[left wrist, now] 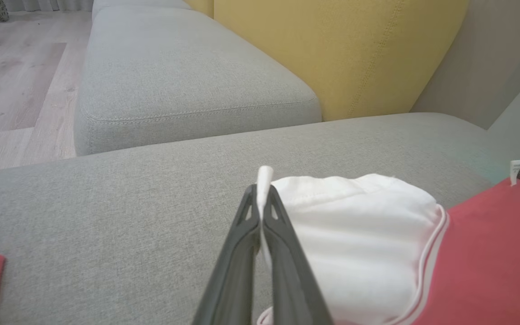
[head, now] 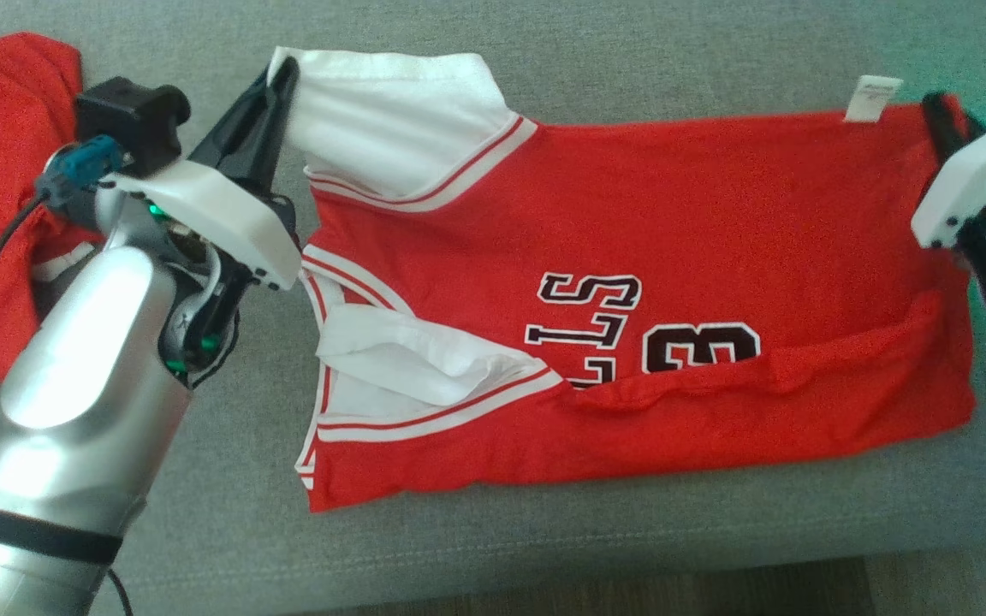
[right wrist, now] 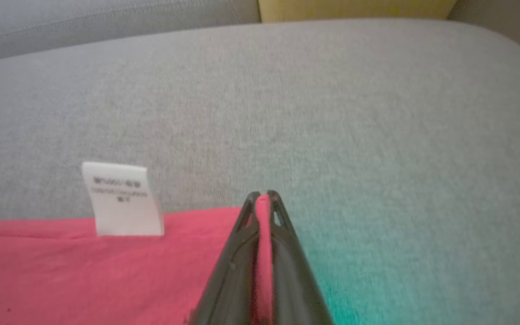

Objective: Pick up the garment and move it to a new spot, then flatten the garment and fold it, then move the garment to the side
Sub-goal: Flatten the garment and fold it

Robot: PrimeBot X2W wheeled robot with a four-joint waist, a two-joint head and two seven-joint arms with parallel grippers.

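Jaws tight on garment [head: 673, 205] corners

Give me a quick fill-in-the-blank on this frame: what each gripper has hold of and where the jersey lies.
1. The jersey lies on a ___ sofa.
2. The left gripper has its jaws shut on the jersey's ___ sleeve.
3. The right gripper has its jaws shut on the jersey beside its white ___.
4. Behind the sofa seat stands a ___ cushion.
Missing words: grey; white; label; yellow.
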